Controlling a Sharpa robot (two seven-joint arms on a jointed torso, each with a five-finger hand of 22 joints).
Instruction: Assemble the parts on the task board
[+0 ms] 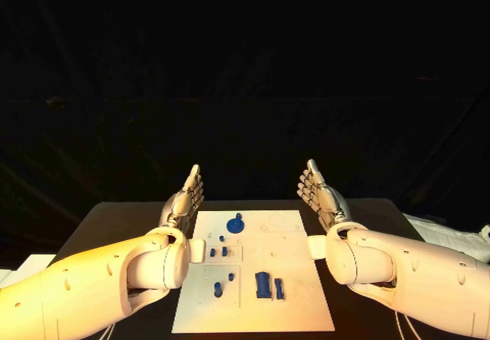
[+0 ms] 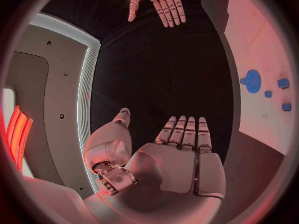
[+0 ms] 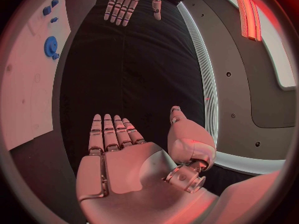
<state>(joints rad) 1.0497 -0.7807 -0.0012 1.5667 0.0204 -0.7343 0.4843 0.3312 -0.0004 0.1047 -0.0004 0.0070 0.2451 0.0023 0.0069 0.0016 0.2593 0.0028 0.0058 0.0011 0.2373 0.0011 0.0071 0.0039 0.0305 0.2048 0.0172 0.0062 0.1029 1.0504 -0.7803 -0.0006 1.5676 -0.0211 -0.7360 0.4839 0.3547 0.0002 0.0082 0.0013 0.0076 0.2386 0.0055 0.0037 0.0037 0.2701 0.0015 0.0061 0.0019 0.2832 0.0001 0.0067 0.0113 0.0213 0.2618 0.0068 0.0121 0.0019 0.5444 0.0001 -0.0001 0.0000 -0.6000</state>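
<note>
Both hands are up off the black table [image 1: 122,219] here, flanking the flat white rectangular task board [image 1: 291,297] that lies in the middle of it. The silver many-fingered left hand [image 1: 184,198] stands at about nine o'clock of the board, fingers straight and together-ish, palm flat, holding nothing; the left wrist view confirms an open palm with the thumb out to one side. The silver many-fingered right hand [image 1: 321,195] mirrors it at about three o'clock, likewise flat and bare. Neither touches the board or a piece. On the board, a small blue round gear-like part [image 1: 236,225] sits toward twelve o'clock, a cluster of small blue pegs [image 1: 219,251] lies near the centre toward nine, and two taller blue block-shaped parts [image 1: 268,285] stand toward six o'clock, just beside each other. Whether these pieces are seated in their slots or just lying loose, I cannot tell. So this pose reads two ways: hands poised with parts waiting to be fitted, or hands drawn clear with every piece home. Any reach from here would call for a fine pinch, since the parts look small, smooth and close-packed.
</note>
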